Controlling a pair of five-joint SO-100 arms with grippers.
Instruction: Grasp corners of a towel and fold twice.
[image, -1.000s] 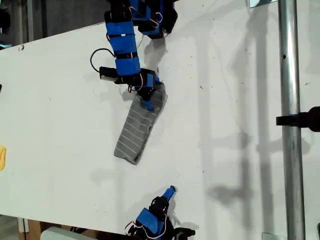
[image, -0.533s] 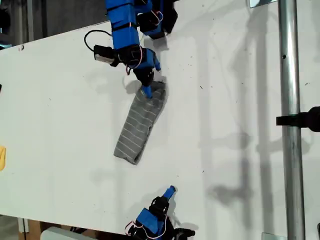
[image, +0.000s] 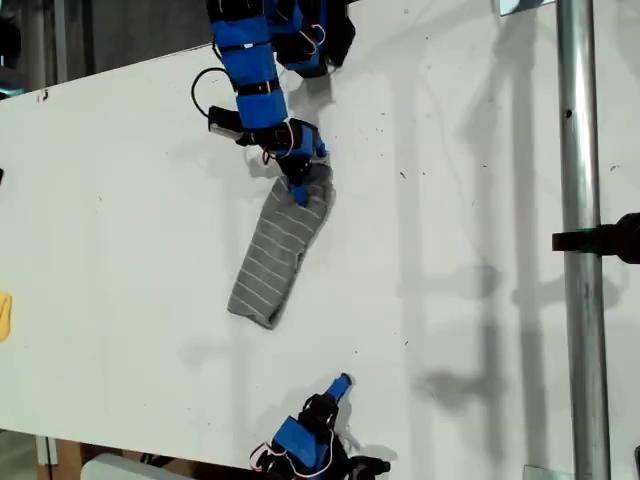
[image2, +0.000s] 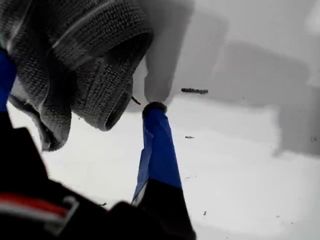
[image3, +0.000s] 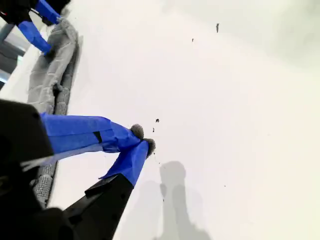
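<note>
My first claw (image: 297, 190), jaws apart, sits at the towel (image: 277, 252) end nearest it, strip running away toward my closed, empty second claw (image: 340, 384) w/ bare worktop (image: 130, 250) between

**Surfaces and materials on the white table**

The gray striped knitted towel (image: 278, 247) is soft cloth, coarse and loopy in weave up close (image2: 85, 55), matt throughout. The flat white table top (image: 130, 210) looks smooth and matt, flecked with small dark marks. My first gripper (image: 297, 190) and my second gripper (image3: 145, 142) wear blue matt tape over black plastic. The upright round metal pole (image: 578, 200) is smooth and glossy.
</note>
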